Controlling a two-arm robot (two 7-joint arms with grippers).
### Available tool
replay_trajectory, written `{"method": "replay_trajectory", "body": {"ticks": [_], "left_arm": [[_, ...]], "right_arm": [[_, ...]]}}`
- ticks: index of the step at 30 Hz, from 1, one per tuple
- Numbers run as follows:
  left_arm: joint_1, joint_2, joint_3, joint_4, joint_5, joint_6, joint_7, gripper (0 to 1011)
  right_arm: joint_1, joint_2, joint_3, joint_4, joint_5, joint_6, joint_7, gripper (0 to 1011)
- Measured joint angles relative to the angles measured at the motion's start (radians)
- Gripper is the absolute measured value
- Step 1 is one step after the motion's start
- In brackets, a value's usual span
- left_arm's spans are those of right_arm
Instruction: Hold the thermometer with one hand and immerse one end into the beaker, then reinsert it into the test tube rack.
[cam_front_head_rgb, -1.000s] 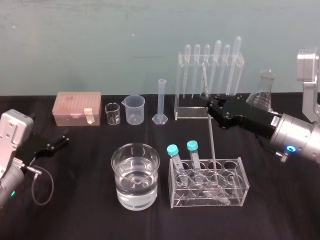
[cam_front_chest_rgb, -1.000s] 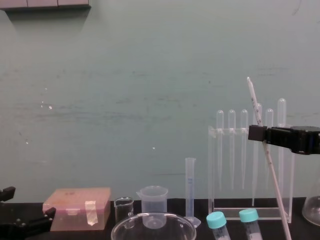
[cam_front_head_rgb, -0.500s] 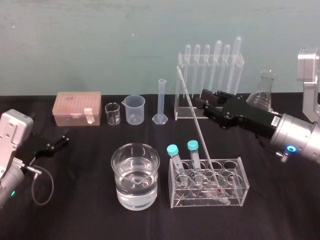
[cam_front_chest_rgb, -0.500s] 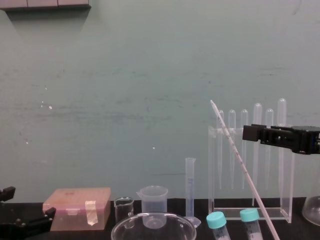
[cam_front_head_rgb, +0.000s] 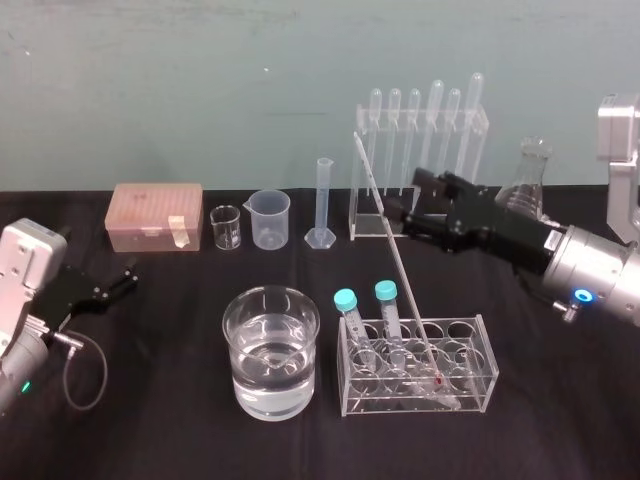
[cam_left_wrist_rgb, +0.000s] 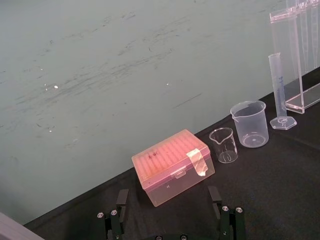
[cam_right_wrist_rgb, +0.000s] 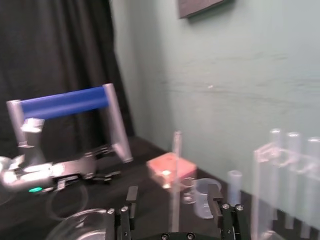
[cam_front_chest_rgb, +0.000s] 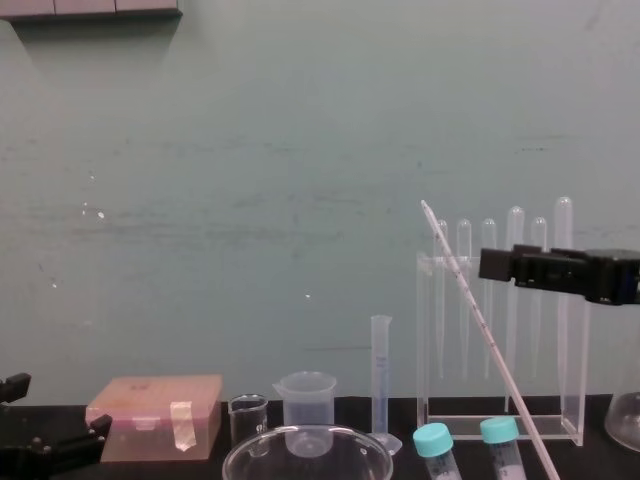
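At the far left of the black desk (cam_front_head_rgb: 160, 400) the left gripper (cam_front_head_rgb: 127, 277) lies low and idle, its fingers (cam_left_wrist_rgb: 121, 197) spread wide with nothing between them. Behind it, near the wall, sits a pink lidded box (cam_front_head_rgb: 156, 215). To its right come a small glass beaker (cam_front_head_rgb: 225, 227), then a translucent plastic spouted beaker (cam_front_head_rgb: 270, 218).

In front of those two, nearer the robot, stands the beaker (cam_front_head_rgb: 240, 340) — wide, clear and partly filled with water. A slim graduated cylinder (cam_front_head_rgb: 322, 205) rises in the back row just to the right.

The low clear test tube rack (cam_front_head_rgb: 480, 385) sits beside the beaker, close but apart from it. Two blue-capped tubes (cam_front_head_rgb: 345, 300) occupy its left wells. The thermometer (cam_front_head_rgb: 392, 245) has its lower end down in this rack, toward the middle. It leans hard to the left, so its upper end crosses in front of the left edge of the tall pipette stand (cam_front_head_rgb: 362, 115) at the back. Nothing holds it; it rests on the rack alone.

The right gripper (cam_front_head_rgb: 405, 200) hangs above the desk at about the thermometer's mid-height, reaching in from the right — its fingers (cam_right_wrist_rgb: 131, 197) are spread. In the right wrist view the rod stands in the gap between them, touching neither. A conical flask (cam_front_head_rgb: 530, 175) stands behind the right arm, at the far right.
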Motion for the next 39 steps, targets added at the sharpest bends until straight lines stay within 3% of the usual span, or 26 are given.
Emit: {"method": "replay_trajectory", "body": {"ticks": [3, 4, 7, 8, 10, 12, 13, 16, 39], "left_arm": [[0.000, 0.000, 0.000, 0.000, 0.000, 0.000, 0.000, 1008], [0.000, 0.000, 0.000, 0.000, 0.000, 0.000, 0.000, 1008], [0.000, 0.000, 0.000, 0.000, 0.000, 0.000, 0.000, 1008], [0.000, 0.000, 0.000, 0.000, 0.000, 0.000, 0.000, 1008], [0.000, 0.000, 0.000, 0.000, 0.000, 0.000, 0.000, 1008], [0.000, 0.000, 0.000, 0.000, 0.000, 0.000, 0.000, 1008], [0.000, 0.000, 0.000, 0.000, 0.000, 0.000, 0.000, 1008], [0.000, 0.000, 0.000, 0.000, 0.000, 0.000, 0.000, 1008], [0.000, 0.000, 0.000, 0.000, 0.000, 0.000, 0.000, 1008]], "right_arm": [[-0.019, -0.009, 0.024, -0.008, -0.038, -0.020, -0.096, 924], [-0.033, -0.014, 0.042, -0.012, -0.064, -0.023, -0.177, 967], [-0.053, -0.022, 0.062, -0.016, -0.110, -0.015, -0.296, 1003], [-0.066, -0.027, 0.073, -0.017, -0.140, 0.003, -0.376, 1000], [-0.081, -0.034, 0.079, -0.010, -0.187, 0.032, -0.474, 1000], [-0.085, -0.036, 0.079, -0.007, -0.201, 0.042, -0.497, 1000], [-0.095, -0.040, 0.074, 0.003, -0.233, 0.073, -0.549, 1000], [-0.103, -0.043, 0.068, 0.012, -0.254, 0.100, -0.582, 1000], [-0.099, -0.041, 0.073, 0.007, -0.242, 0.080, -0.565, 1000]]}}
